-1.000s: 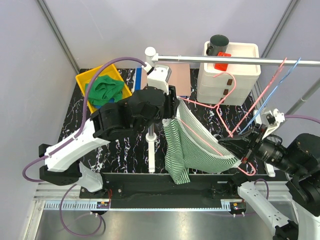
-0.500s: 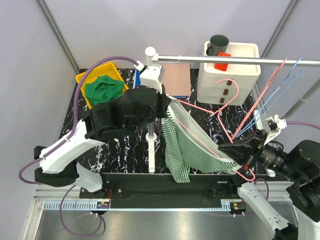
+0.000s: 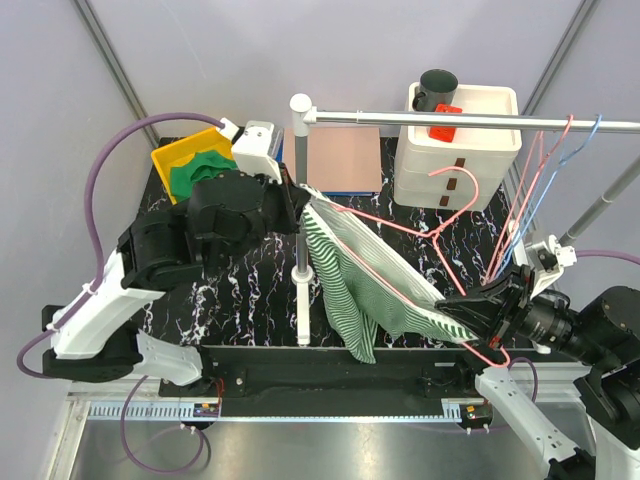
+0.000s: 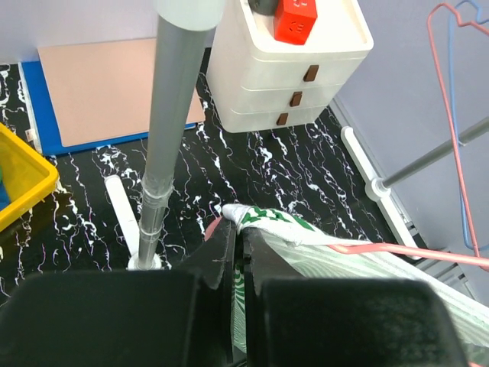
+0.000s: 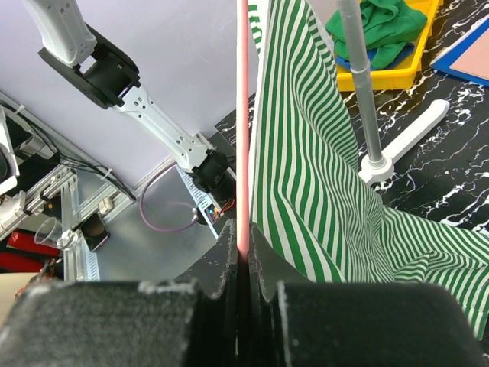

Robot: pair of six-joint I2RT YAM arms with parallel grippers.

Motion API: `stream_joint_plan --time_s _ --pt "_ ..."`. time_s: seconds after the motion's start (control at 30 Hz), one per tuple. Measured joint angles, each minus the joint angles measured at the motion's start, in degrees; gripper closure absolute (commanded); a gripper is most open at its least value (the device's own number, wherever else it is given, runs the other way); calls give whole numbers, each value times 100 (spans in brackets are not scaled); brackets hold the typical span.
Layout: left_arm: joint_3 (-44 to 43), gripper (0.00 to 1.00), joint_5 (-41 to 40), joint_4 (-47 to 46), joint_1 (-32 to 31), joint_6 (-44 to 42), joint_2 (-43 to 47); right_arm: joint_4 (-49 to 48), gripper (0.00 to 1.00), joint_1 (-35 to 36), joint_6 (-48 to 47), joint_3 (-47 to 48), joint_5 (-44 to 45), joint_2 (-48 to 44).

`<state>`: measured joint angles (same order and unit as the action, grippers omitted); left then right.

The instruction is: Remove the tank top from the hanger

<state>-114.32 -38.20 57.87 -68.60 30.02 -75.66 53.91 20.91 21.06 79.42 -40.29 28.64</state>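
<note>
The green-and-white striped tank top [image 3: 350,270] hangs stretched on a pink wire hanger [image 3: 400,228] between my two arms, above the black marbled table. My left gripper [image 3: 297,195] is shut on the top's bunched strap; the left wrist view shows the strap [image 4: 263,218] pinched between the gripper's jaws [image 4: 241,229], with the hanger's pink arm [image 4: 412,251] running off to the right. My right gripper [image 3: 470,318] is shut on the hanger's lower end; the right wrist view shows the pink wire [image 5: 243,115] clamped in the gripper [image 5: 243,248], with the striped cloth [image 5: 306,168] beside it.
A vertical stand post [image 3: 300,250] carries a horizontal rail [image 3: 450,120] with pink and blue hangers [image 3: 540,190] at its right end. A yellow bin with green cloth [image 3: 195,165] sits back left, a brown board [image 3: 343,160] at the back middle, and a white drawer unit [image 3: 460,140] back right.
My left gripper has pulled the strap to the left and back, stretching the tank top along the hanger. The right gripper stayed shut on the hanger and shifted only slightly.
</note>
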Motion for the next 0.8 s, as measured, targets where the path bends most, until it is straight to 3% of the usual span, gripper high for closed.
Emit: stream_joint_plan --time_s 0.57,0.8 --pt "0 100 -61 22 120 -162 94 -35 100 -24 238 -2 -68 -306" --pt "-142 100 310 297 402 146 35 -186 100 -28 413 2 116 -321"
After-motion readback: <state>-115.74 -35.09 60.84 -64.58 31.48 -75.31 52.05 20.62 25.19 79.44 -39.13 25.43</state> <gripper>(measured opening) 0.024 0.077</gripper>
